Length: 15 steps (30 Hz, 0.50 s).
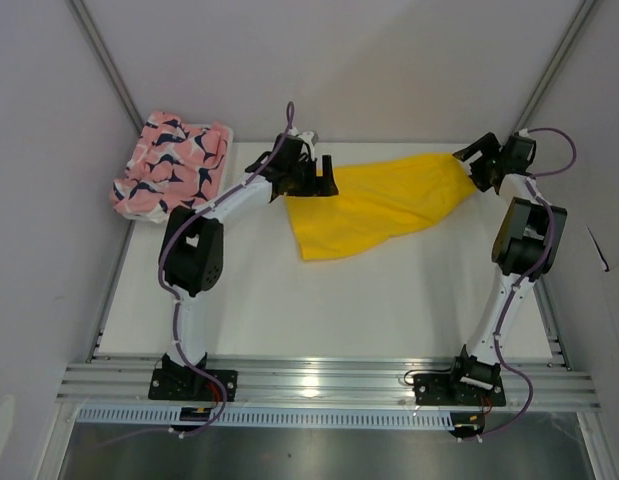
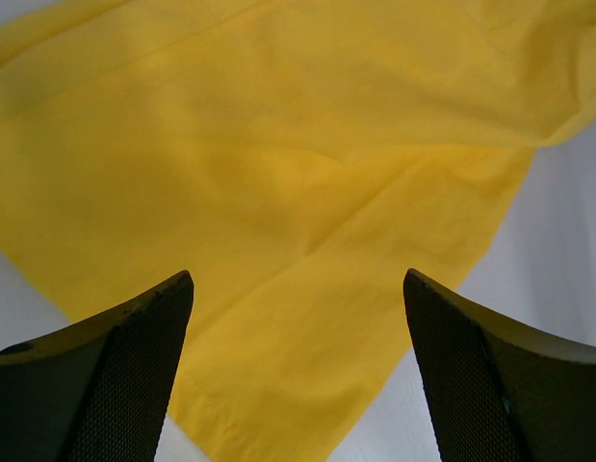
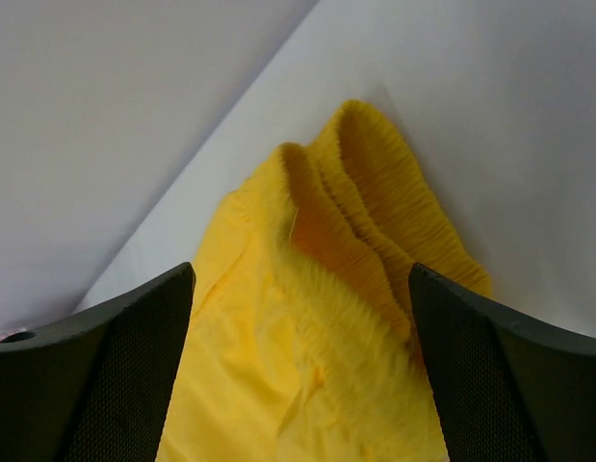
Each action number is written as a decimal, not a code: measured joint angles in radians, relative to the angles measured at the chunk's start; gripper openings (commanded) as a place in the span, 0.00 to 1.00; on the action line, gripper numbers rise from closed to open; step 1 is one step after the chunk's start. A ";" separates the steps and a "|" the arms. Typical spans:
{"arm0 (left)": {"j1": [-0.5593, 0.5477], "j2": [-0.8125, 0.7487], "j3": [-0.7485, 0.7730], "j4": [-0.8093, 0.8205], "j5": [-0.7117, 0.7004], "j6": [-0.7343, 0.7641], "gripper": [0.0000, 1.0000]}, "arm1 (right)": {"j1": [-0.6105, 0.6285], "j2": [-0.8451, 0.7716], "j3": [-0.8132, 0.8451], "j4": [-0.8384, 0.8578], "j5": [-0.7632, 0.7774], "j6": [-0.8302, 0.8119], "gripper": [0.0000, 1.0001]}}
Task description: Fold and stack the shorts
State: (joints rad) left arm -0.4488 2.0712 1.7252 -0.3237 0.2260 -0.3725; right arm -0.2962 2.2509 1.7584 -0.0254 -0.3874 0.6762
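table [image 1: 389, 300]: white | yellow shorts [image 1: 374, 205]: mid-back (spread out) | pink shorts [image 1: 169, 165]: far-left corner

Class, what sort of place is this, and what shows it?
Likely a robot test booth: left arm and right arm bolted to a metal rail, a white table boxed in by plain walls, and yellow shorts laid out.

Top camera looks down; wrist cameras closely share yellow shorts [image 1: 379, 205].

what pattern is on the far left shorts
Pink with a navy-and-white whale-like print; the shorts show best in the top view.
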 measured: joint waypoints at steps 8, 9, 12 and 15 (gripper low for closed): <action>-0.005 0.040 -0.001 0.012 0.032 -0.021 0.90 | 0.046 0.098 0.102 -0.126 0.009 -0.044 0.78; -0.004 0.040 -0.001 0.016 0.032 -0.021 0.90 | 0.051 0.098 0.104 -0.140 0.009 -0.049 0.76; -0.004 0.040 -0.001 0.019 0.032 -0.020 0.90 | 0.067 0.098 0.109 -0.179 0.014 -0.068 0.70; -0.004 0.040 -0.002 0.018 0.026 -0.019 0.89 | 0.082 0.087 0.077 -0.196 0.024 -0.088 0.68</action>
State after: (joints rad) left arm -0.4530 2.1113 1.7233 -0.3054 0.2516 -0.3912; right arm -0.2146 2.3383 1.8351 -0.2211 -0.3634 0.5884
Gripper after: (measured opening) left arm 0.898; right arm 0.686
